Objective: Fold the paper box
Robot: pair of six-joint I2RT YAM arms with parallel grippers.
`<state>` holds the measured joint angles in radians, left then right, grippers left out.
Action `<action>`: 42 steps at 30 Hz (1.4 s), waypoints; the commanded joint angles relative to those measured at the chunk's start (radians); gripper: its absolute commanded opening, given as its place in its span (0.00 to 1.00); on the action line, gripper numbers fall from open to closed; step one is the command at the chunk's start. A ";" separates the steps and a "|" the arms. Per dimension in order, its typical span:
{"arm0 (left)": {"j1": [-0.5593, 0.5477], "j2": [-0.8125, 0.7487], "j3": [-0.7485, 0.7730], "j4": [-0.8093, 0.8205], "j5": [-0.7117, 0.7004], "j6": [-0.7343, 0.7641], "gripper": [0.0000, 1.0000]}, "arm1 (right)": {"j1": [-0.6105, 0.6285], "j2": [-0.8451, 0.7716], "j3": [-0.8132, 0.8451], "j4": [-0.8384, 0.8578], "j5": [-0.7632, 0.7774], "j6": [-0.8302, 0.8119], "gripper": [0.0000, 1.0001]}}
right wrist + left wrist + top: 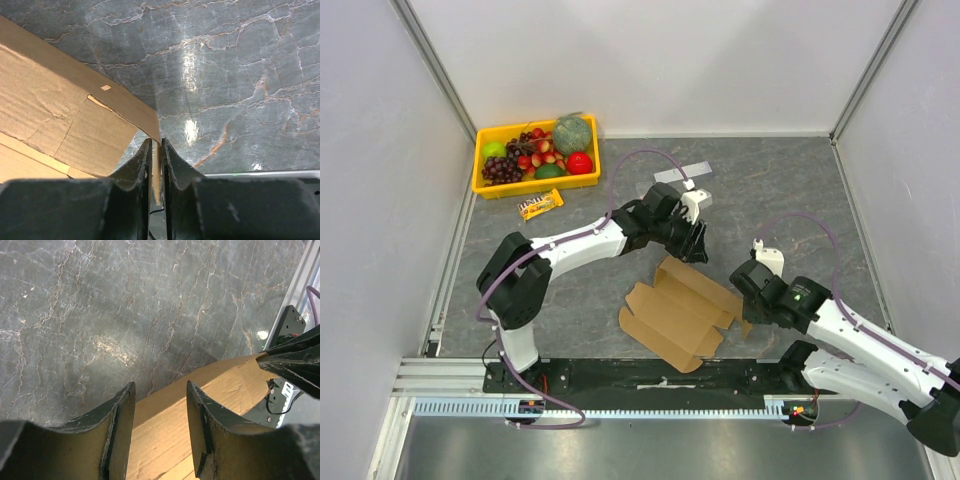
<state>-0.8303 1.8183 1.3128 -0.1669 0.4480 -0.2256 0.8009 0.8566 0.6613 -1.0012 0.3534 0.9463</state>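
The paper box (680, 310) is a brown die-cut cardboard sheet, partly folded, lying in the middle near the front edge. My right gripper (750, 318) is shut on the thin edge of its right flap; in the right wrist view the fingers (172, 165) pinch the cardboard (75, 115) between them (155, 150). My left gripper (696, 250) is open just above the sheet's far edge; in the left wrist view its jaws stand apart (160, 405) over the cardboard (165, 435) without holding it.
A yellow fruit tray (485, 185) stands at the back left, with a snack bar (540, 205) in front of it. A small grey-white strip (683, 171) lies at the back middle. Grey walls enclose the table; a metal rail runs along the near edge.
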 commanded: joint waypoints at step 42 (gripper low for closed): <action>0.183 -0.187 -0.090 -0.128 -0.094 0.008 0.60 | -0.037 0.463 0.216 0.604 0.180 -0.483 0.00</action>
<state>-0.6498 1.7275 1.2591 -0.3382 0.4335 -0.1936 0.7837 1.2953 0.8314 -0.4938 0.5243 0.5434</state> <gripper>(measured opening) 0.572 0.007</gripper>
